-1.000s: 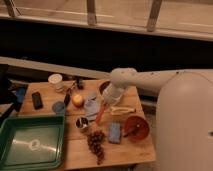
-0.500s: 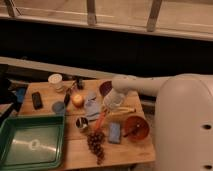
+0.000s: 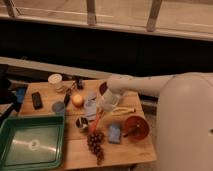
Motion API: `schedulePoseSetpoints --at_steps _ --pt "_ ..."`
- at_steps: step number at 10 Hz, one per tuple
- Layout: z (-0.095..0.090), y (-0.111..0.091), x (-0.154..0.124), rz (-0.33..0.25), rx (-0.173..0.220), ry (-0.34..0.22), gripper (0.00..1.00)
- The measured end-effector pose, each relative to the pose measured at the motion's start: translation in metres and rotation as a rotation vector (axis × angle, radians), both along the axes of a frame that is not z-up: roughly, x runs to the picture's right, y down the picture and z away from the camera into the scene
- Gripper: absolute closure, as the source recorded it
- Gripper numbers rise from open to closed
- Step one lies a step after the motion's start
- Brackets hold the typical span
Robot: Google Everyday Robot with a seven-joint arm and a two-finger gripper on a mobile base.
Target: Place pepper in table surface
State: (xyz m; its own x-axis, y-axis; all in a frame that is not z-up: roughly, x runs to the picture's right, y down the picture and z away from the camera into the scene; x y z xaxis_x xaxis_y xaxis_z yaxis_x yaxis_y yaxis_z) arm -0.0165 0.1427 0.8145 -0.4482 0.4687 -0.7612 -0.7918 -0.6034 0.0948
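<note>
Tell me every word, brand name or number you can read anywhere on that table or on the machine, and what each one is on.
None can be read.
The blue packet, the white cup and the black phone-like thing show no legible print; any labels are too blurred.
The white arm shows no marking.
The tool hangs over the wooden table, near the red pepper; nothing is written there either.

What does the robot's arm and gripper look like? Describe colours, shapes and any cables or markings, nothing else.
The arm is a smooth, rounded white tube growing out of a bulky white body shell, with a thicker rounded joint near the wrist. The gripper, over the table surface by the pepper, is paler and greyish. No cables or markings can be made out.
</note>
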Motion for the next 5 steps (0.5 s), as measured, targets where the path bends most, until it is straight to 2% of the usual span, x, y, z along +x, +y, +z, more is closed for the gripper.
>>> schedulePoseSetpoints --at_steps 5 --pt "0.0002 -0.0006 -0.0011 0.000 0.002 -0.002 0.20"
